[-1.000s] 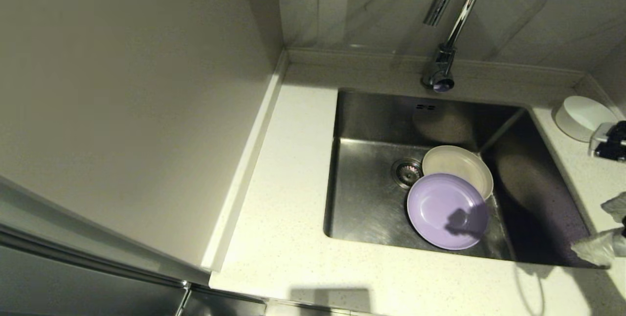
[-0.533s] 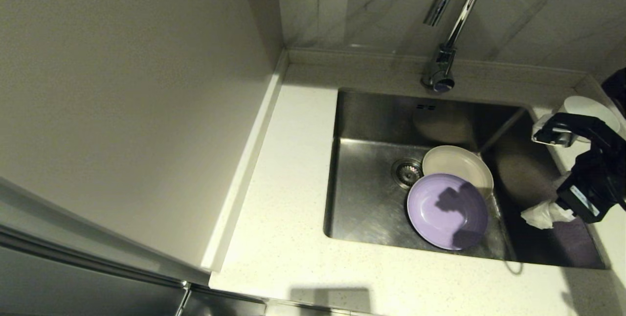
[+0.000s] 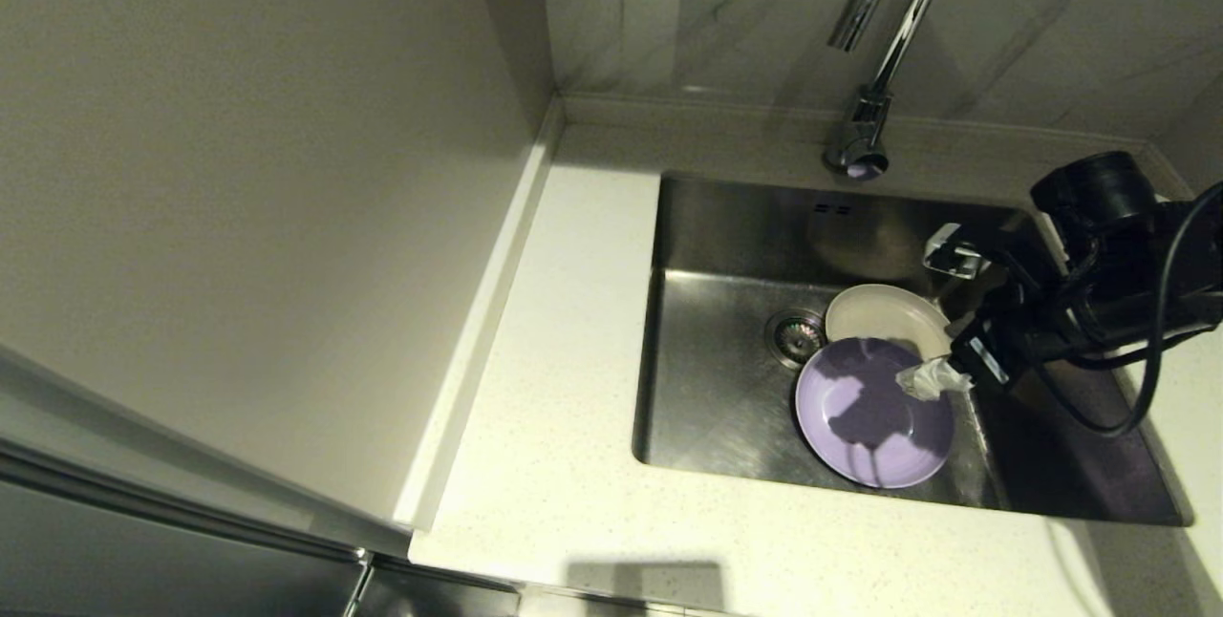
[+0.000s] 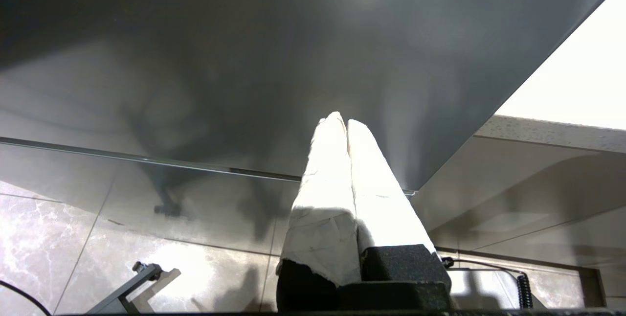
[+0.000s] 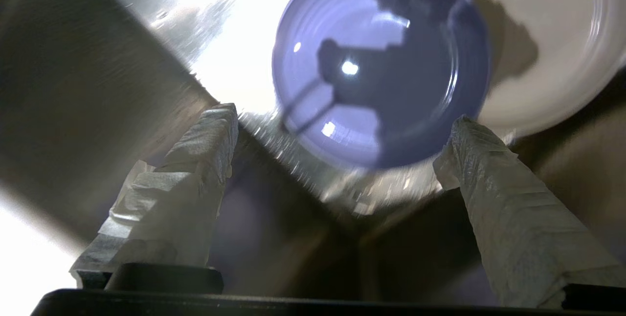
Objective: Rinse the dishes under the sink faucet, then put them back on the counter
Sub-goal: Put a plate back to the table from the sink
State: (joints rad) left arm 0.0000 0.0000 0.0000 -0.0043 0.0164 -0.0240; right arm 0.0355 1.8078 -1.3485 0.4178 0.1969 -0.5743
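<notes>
The sink (image 3: pixel 726 388) is set into the counter (image 3: pixel 564 464), with the faucet (image 3: pixel 865 135) standing at its back edge. On the sink's floor, just beside the round drain (image 3: pixel 793 335), lie two of the dishes: the lavender plate (image 3: pixel 860 426) toward the front wall of the sink, and the beige plate (image 3: pixel 884 316) behind it, toward the faucet. The lavender plate's rim overlaps the beige plate's edge. The lavender plate lies about flat, the beige one tilted against the sink's right wall, both open side up. The white bowl cannot be seen.

The right gripper (image 3: pixel 941 316) hangs over the right half of the sink, above the spot where the two plates meet, its arm reaching in from past the sink's right rim. In the right wrist view its fingers (image 5: pixel 205 159), wrapped in white padding, are spread wide apart with nothing between them; the lavender plate (image 5: pixel 381 61) and the beige plate (image 5: pixel 552 37) show beyond them, untouched. The gripper's shadow falls on the lavender plate.

The left gripper (image 4: pixel 347 125) is parked away from the sink, below the counter's edge beside a grey cabinet front (image 4: pixel 244 61), its padded fingers (image 4: pixel 327 184) pressed together and empty.
</notes>
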